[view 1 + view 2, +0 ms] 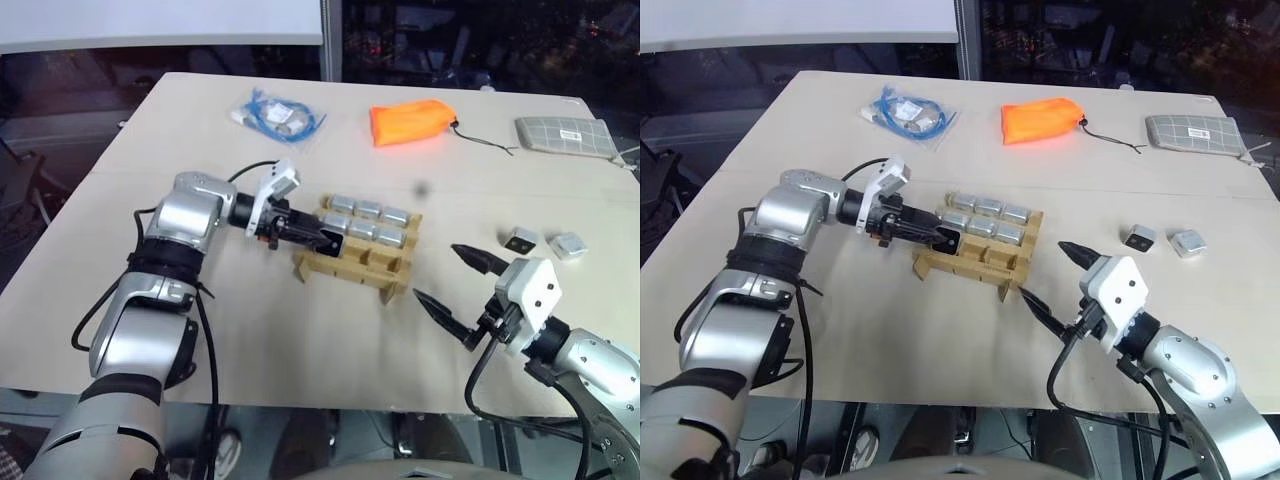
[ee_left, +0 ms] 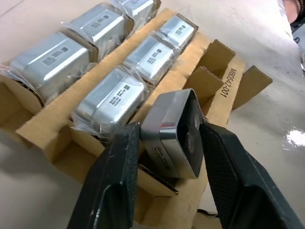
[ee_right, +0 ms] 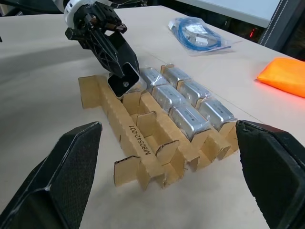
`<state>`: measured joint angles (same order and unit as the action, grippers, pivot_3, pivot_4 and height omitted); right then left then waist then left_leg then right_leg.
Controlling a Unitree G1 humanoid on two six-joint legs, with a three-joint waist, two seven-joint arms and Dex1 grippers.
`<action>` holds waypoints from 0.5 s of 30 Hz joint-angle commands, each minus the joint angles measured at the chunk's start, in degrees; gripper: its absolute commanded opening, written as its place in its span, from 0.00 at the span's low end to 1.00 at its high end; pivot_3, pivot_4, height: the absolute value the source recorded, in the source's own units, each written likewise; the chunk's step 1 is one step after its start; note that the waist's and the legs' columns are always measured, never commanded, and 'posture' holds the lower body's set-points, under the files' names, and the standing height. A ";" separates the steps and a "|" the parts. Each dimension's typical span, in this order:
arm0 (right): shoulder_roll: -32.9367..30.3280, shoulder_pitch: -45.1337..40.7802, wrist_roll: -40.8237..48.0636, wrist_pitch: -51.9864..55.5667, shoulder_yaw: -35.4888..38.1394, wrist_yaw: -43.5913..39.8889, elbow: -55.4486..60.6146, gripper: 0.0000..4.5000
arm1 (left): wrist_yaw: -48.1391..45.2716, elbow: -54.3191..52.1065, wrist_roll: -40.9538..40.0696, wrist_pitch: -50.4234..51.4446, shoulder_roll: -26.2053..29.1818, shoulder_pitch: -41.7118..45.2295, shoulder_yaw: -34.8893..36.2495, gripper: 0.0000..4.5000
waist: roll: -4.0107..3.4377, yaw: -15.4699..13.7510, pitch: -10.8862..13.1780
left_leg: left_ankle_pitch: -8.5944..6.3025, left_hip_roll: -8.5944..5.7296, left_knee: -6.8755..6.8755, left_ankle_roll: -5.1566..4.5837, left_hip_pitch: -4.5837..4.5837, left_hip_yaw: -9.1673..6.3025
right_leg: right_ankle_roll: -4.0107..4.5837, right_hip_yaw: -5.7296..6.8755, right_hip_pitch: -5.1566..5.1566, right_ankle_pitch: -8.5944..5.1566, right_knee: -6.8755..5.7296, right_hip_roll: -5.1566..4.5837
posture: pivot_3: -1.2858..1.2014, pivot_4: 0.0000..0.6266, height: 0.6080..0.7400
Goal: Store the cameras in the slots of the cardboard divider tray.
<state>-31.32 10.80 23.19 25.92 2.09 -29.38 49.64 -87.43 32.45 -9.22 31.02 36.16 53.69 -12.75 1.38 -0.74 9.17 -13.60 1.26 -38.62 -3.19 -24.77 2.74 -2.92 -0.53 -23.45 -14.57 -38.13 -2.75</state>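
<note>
Pale matte worktop (image 1: 300, 330). Tan corrugated cardboard divider tray (image 1: 352, 268) stands mid-worktop; its two far rows hold six film-wrapped silver cameras (image 1: 365, 222). Left gripper (image 2: 167, 143), ribbed black fingers clamped on a boxy metal camera (image 2: 174, 131), sits at the near row's left slot. Right gripper (image 1: 458, 283), pointed fingers wide apart, hovers near the front edge. Two loose cameras (image 1: 545, 243) lie toward the right edge.
</note>
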 commanded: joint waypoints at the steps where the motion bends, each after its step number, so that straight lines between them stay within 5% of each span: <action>1: -0.12 0.02 -0.08 -1.64 0.46 -0.22 1.08 1.00 | -0.72 -2.62 -1.27 -0.15 0.60 -0.33 0.94 0.44 | 0.00 0.00 0.00 | 0.00 0.00 0.00 0.00 0.00 0.00 | 0.00 0.00 0.00 0.00 0.00 0.00 | 0.52 0.24 1.00; 6: -0.10 -0.04 -0.29 -1.73 0.61 -0.40 1.02 1.00 | -0.67 -5.31 -3.07 -4.22 0.55 -2.12 3.36 0.44 | 0.00 0.03 0.00 | 0.00 0.01 0.00 0.00 0.00 0.00 | 0.00 -0.01 0.00 0.00 0.00 0.00 | 0.52 0.24 1.00; 10: -0.13 -0.25 -0.32 -1.73 0.71 -0.43 0.95 1.00 | 0.96 -6.61 -2.72 -9.90 0.28 -3.60 4.06 0.15 | -0.01 -0.06 0.00 | 0.00 0.01 -0.01 0.00 0.01 0.00 | 0.00 0.00 0.01 0.00 -0.01 -0.02 | 0.52 0.24 1.00; 15: -0.23 -0.52 -0.31 -1.67 0.82 -0.48 0.87 1.00 | 1.14 -6.22 -2.39 -14.27 0.02 -4.04 3.95 0.15 | -0.01 -0.06 -0.01 | 0.00 0.00 -0.03 0.00 0.00 0.00 | 0.00 0.00 0.01 0.00 -0.01 -0.01 | 0.52 0.24 1.00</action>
<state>-31.31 10.71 22.76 25.50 2.09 -29.71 49.36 -86.04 27.68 -11.31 19.02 35.97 49.27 -9.54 1.37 -0.79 9.16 -13.60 1.26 -38.65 -3.19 -24.77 2.74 -2.92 -0.53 -23.44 -14.56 -38.14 -2.77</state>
